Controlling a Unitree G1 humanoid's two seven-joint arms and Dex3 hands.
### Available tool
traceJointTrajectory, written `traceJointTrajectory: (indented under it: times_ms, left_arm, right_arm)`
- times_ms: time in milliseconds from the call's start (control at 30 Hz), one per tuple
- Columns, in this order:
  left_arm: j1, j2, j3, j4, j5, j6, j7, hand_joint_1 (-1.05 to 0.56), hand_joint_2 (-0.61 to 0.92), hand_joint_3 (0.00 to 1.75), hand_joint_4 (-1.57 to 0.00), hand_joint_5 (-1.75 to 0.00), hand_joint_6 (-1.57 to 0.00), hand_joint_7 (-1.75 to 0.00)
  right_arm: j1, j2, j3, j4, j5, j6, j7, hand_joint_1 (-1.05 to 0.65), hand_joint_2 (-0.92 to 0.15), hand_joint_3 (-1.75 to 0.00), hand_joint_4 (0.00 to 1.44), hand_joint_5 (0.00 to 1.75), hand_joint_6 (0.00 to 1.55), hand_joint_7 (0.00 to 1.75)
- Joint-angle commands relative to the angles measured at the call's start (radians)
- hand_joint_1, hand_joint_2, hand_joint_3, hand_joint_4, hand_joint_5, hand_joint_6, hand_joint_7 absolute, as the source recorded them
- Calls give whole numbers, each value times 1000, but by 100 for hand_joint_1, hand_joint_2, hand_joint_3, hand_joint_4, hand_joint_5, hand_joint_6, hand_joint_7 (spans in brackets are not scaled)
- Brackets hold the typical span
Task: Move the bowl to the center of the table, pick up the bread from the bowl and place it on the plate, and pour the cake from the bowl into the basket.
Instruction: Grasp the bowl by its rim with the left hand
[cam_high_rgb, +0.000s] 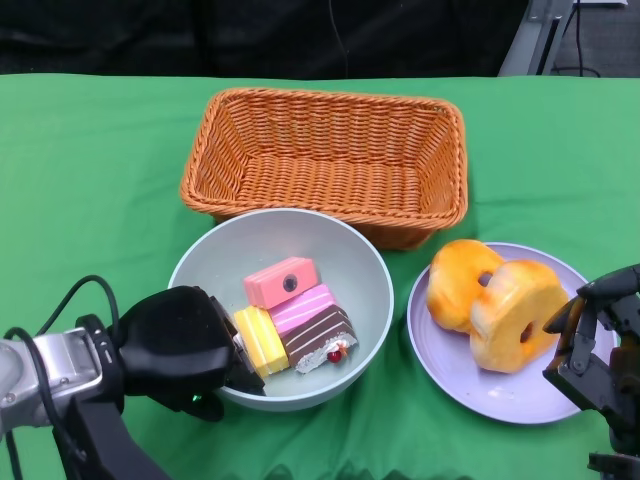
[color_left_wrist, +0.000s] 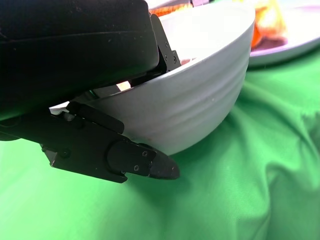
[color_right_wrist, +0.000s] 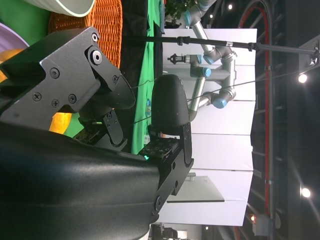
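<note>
The left hand (cam_high_rgb: 185, 350) is closing on the near-left rim of the bowl (cam_high_rgb: 345, 255) (cake (cam_high_rgb: 295, 320) inside). The right hand (cam_high_rgb: 600, 345) hovers empty, fingers nearly closed, beside the bread (cam_high_rgb: 495, 300) on the plate (cam_high_rgb: 455, 385).

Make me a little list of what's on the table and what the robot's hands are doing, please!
bowl: pale bowl in the middle, in front of the basket
cake: four small cake pieces inside the bowl
bread: two golden rings lying on the plate
plate: lilac plate, beside the bowl
basket: orange wicker basket, nothing in it
left hand: left hand closing on the bowl's near rim
right hand: right hand by the plate's edge, holding nothing
table cover: green cloth
</note>
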Motion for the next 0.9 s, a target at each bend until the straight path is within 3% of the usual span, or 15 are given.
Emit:
traceJointTrajectory:
  times_ms: [33, 233, 267, 300, 333, 433, 500, 600, 900]
  left_arm:
    - [-2, -13, -25, 46, 31, 1, 125, -29, 92, 1, -65, -156, -121, -6]
    - [-22, -24, -57, 99, 49, -2, 215, -29, 92, 1, -63, -161, -121, -6]
    - [-24, -28, -62, 113, 49, -7, 239, -28, 92, 4, -62, -167, -117, -21]
    - [-26, -31, -66, 125, 50, -10, 257, -27, 92, 5, -62, -171, -90, -76]
    - [-30, -32, -71, 134, 52, -11, 271, -26, 92, 6, -61, -173, -78, -101]
    - [-37, -33, -83, 159, 52, -22, 315, -26, 92, 6, -61, -174, -67, -124]
    - [-40, -32, -87, 180, 50, -35, 355, -25, 92, 15, -66, -175, -52, -164]
    - [-46, -30, -95, 220, 50, -71, 433, -22, 92, 19, -67, -175, -46, -173]
    - [-56, -23, -124, 254, 77, -83, 588, -16, 92, 14, -68, -175, -46, -175]
  right_arm:
    - [5, -1, -7, -7, 3, -5, -7, 3, -50, -134, 79, 175, 62, 155]
    - [5, -4, -6, -5, 6, -9, -2, 4, -50, -134, 78, 175, 62, 154]
    - [5, -6, -5, -2, 6, -13, 1, 4, -50, -134, 78, 175, 62, 154]
    - [5, -7, -5, -1, 5, -16, 3, 4, -50, -134, 78, 175, 62, 154]
    - [5, -8, -5, 0, 5, -17, 5, 4, -50, -135, 79, 175, 62, 154]
    - [2, -6, -6, 4, 11, -18, 8, 4, -50, -135, 79, 175, 62, 154]
    - [0, -4, -6, 9, 19, -20, 11, 3, -50, -135, 79, 175, 62, 154]
    - [1, -4, -5, 10, 22, -18, 14, 3, -50, -134, 79, 175, 62, 155]
    - [-2, -1, -8, 18, 29, -21, 17, 3, -51, -132, 80, 175, 63, 154]
